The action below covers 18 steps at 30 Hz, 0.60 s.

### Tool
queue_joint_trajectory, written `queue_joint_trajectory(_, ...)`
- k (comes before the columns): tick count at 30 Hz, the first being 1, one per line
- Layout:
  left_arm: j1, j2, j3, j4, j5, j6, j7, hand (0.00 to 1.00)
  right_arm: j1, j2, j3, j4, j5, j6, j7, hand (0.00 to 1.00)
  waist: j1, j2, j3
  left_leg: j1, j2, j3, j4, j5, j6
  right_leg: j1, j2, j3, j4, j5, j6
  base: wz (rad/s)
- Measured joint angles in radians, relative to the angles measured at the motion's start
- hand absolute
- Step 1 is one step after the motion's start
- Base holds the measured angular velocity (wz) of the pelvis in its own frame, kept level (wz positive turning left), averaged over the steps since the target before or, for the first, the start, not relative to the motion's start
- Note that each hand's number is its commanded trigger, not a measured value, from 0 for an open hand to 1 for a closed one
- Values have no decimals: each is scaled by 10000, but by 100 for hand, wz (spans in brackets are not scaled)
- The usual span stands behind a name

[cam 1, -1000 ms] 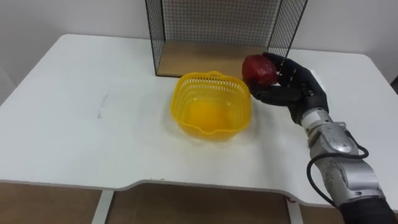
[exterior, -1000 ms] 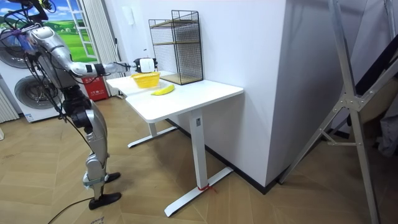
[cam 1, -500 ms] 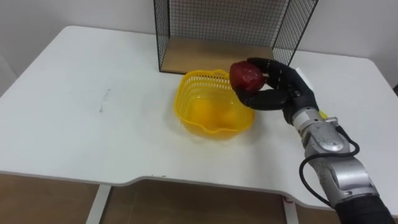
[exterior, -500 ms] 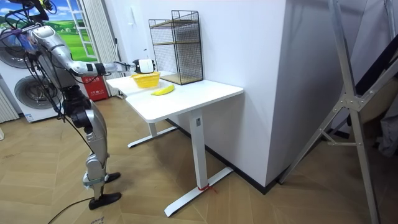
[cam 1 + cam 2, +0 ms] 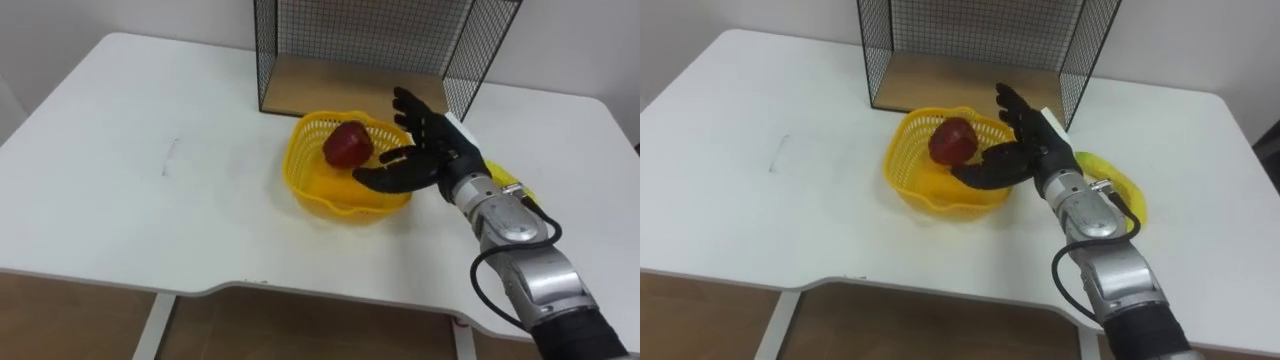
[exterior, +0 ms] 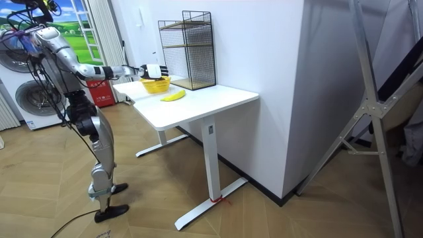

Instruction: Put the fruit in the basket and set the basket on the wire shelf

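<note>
I'm seeing my right hand (image 5: 432, 160) hovering spread wide open over the yellow basket (image 5: 300, 165), gripping nothing, with the red apple (image 5: 347, 143) in it, just beside the thumb.

1. A white counter (image 6: 218, 99) stands against a white wall (image 6: 258, 39). It rests on a white leg frame (image 6: 210, 155) with long flat feet.
2. The floor (image 6: 185, 221) is light wood laid in a herringbone pattern.
3. At the room view's left stands a washing machine (image 6: 33, 99) with a round door.
4. Behind it shows a bright scene of green field and blue sky (image 6: 66, 23); window or picture, I cannot tell. A pale curtain (image 6: 106, 39) hangs beside it.
5. At the room view's right, a grey metal stand (image 6: 377, 112) with slanted struts leans near the wall.
6. The light is even and soft.
</note>
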Motion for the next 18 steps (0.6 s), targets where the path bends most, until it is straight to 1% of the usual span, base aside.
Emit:
queue_joint_trajectory(6,-11,0,6,0,4,-10,1,0,0,-5,21,0,-89,0,56,0,-33,23,-17,-12,-2,-1,13,0,0,12,-1,-4,10,0,0,0)
queue_joint_trajectory(14,-4,0,20,0,4,-35,2,0,0,-18,20,-2,-85,-1,120,0,-37,145,-97,5,-5,-2,16,0,0,34,-3,-8,7,1,1,0)
queue_joint_trajectory(18,82,-2,8,-6,4,-38,53,0,-2,-21,7,-1,45,-1,121,0,-68,152,-94,71,-7,-19,7,0,0,100,-4,-33,-1,0,1,0)
